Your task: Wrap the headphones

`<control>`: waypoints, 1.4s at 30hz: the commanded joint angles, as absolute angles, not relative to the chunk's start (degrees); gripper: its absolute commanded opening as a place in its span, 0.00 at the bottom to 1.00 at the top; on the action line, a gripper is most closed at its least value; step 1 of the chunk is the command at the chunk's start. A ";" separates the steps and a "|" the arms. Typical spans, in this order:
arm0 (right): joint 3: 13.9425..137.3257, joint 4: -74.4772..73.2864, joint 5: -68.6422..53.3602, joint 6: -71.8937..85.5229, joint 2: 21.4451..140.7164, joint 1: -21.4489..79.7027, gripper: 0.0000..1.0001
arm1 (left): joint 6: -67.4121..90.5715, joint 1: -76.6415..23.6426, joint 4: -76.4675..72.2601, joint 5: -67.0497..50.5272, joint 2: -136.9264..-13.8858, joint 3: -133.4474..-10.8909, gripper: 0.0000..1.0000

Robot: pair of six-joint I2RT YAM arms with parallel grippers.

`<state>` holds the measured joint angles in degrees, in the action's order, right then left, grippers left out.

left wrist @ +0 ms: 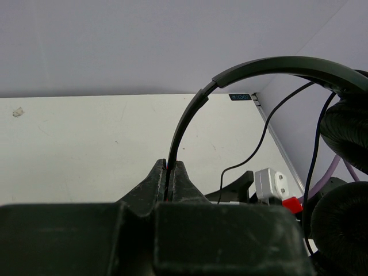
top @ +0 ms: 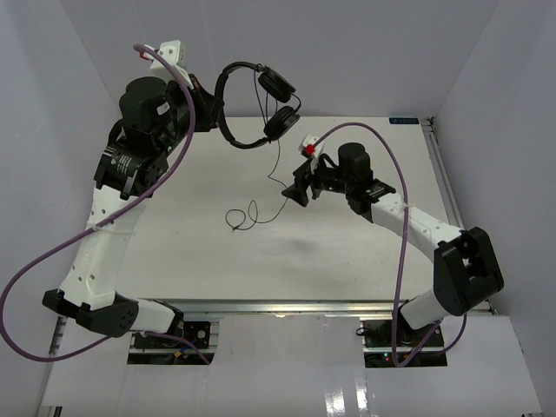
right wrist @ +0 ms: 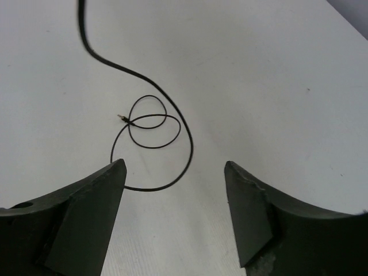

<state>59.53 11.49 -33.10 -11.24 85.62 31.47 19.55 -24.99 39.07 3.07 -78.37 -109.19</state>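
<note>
white table [top: 347, 261] boxed in by pale walls [top: 87, 52], purple cables [top: 402, 261] trailing off both arms. at the far left the left gripper [left wrist: 171, 168] is raised above the table's far edge and clenched on the thin headband [left wrist: 188, 121] of the headphones [top: 276, 84]. the fingers pinch the band flat between them. the headphones are up in the air, off the table, with the band arching to the right of the gripper. the two earcups [top: 280, 123] hang close together at the right end, one above the other in the top view. the cord [top: 279, 161] drops from the earcups to the table near its middle, kinks, then runs left and nearer into a couple of loose loops [top: 243, 217] lying flat. the plug [right wrist: 122, 117] sits at the loops, on the surface. right of the hanging cord the right gripper [right wrist: 175, 167] hovers low over the table, fingers spread wide and released, grasping nothing. in the right wrist view the loops lie beyond the fingertips, apart from them.
</note>
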 commanded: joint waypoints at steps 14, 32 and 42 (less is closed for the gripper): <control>54.71 26.28 -28.61 19.99 95.18 34.80 0.91 | 20.17 -25.22 37.44 3.30 -76.55 -110.13 0.00; 48.35 53.88 -38.79 38.49 96.55 36.04 0.09 | 19.66 -25.10 35.47 6.05 -76.37 -106.71 0.00; 49.83 11.49 -33.81 -9.16 80.32 36.70 0.08 | 17.32 -21.16 33.75 8.43 -80.35 -106.14 0.00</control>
<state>48.62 30.12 -37.03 15.51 86.54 36.12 18.12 -23.39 37.32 6.08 -79.30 -106.24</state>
